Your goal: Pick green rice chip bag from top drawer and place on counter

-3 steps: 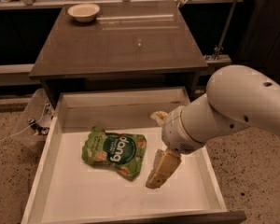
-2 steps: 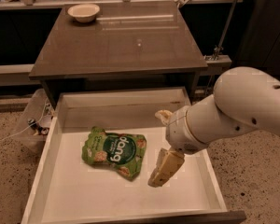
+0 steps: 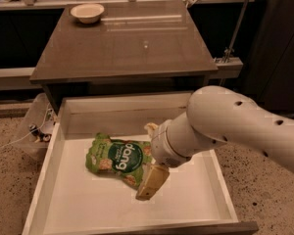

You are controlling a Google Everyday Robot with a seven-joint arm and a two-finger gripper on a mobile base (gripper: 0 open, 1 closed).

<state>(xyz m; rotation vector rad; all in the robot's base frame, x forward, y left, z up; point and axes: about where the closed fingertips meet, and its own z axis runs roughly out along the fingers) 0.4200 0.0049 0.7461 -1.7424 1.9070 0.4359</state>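
The green rice chip bag [image 3: 116,156] lies flat on the white floor of the open top drawer [image 3: 49,180], left of centre. My gripper [image 3: 150,155] is down inside the drawer at the bag's right edge. It is open, with one tan finger [image 3: 152,182] over the bag's lower right corner and the other fingertip [image 3: 150,128] just beyond its upper right corner. My white arm hides the bag's right edge. The grey-brown counter [image 3: 122,48] stands directly behind and above the drawer.
A pale bowl [image 3: 87,12] sits at the counter's far left corner. A long pale ledge [image 3: 10,77] with dark panels runs behind. A clear bin with cables [image 3: 36,129] lies on the speckled floor left of the drawer.
My gripper and arm have moved left across the drawer, from beside the bag to its right edge. The bag has not moved.
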